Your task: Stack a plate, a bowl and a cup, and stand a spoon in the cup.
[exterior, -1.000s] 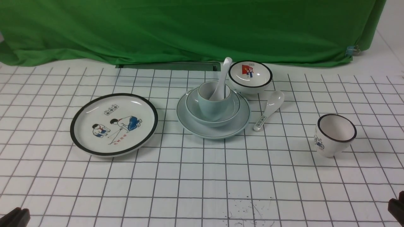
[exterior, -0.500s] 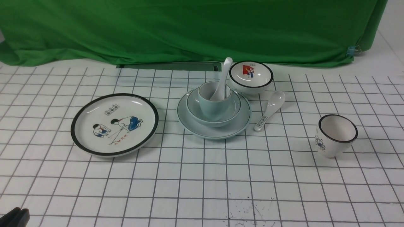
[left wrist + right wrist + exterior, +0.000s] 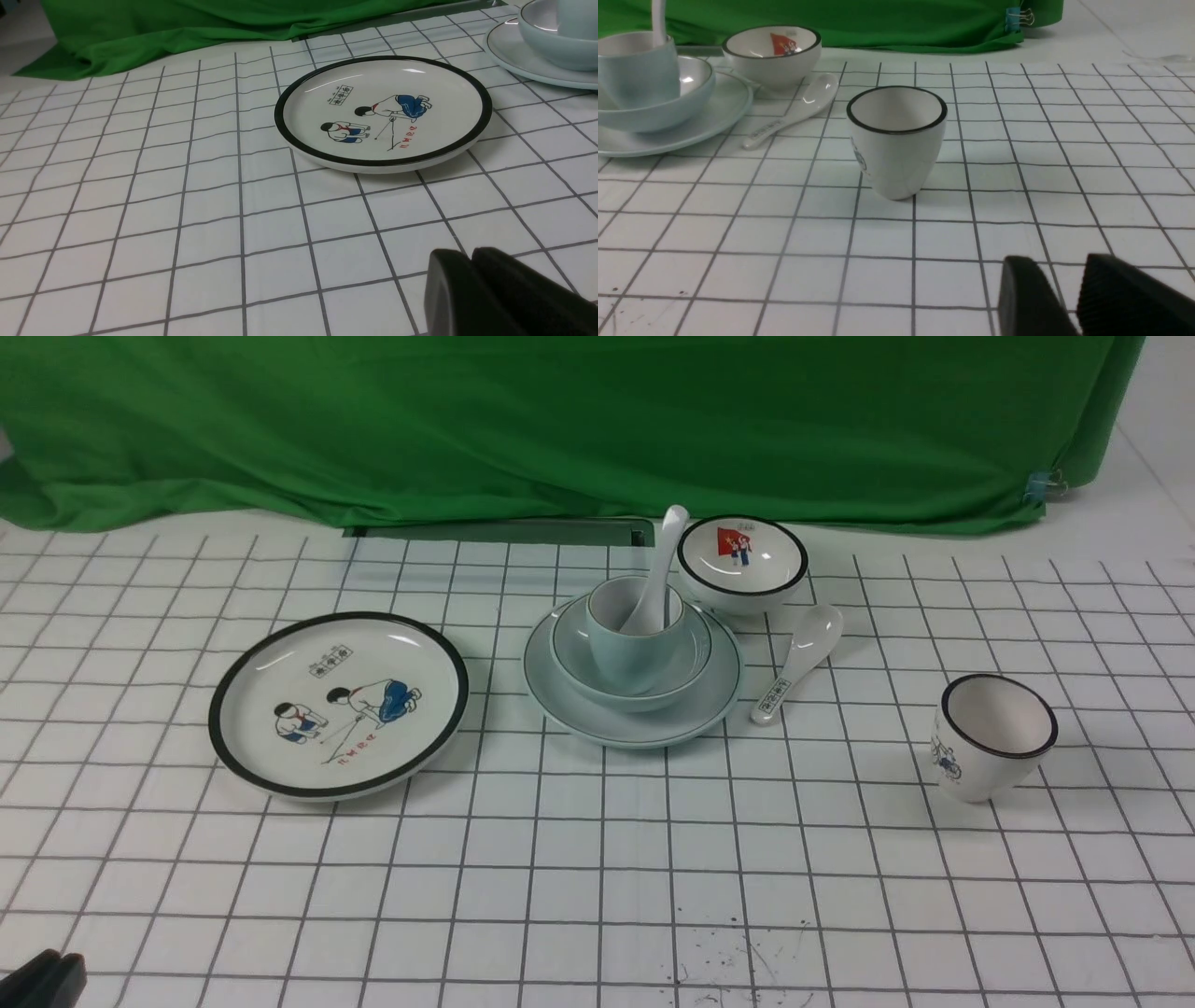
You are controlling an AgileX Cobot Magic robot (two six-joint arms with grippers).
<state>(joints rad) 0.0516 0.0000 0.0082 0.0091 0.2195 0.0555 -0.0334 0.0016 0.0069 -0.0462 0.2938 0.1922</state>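
Pale blue-green cup is seen stacked in the matching bowl on the round plate, holding the glossy white spoon. Left gripper is shown shut, empty. Right gripper is shown slightly parted, empty.

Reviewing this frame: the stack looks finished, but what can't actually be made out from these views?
- Spoon bowl end: hidden inside the cup in the front view; how it sits there cannot be told.
- Cup's foot: hidden by the bowl wall, on the plate.
- Right claw: outside the front view; cut by the right wrist picture's lower edge.
- Left claw: only the tips show in both views.
- Text on the picture plate: too small.
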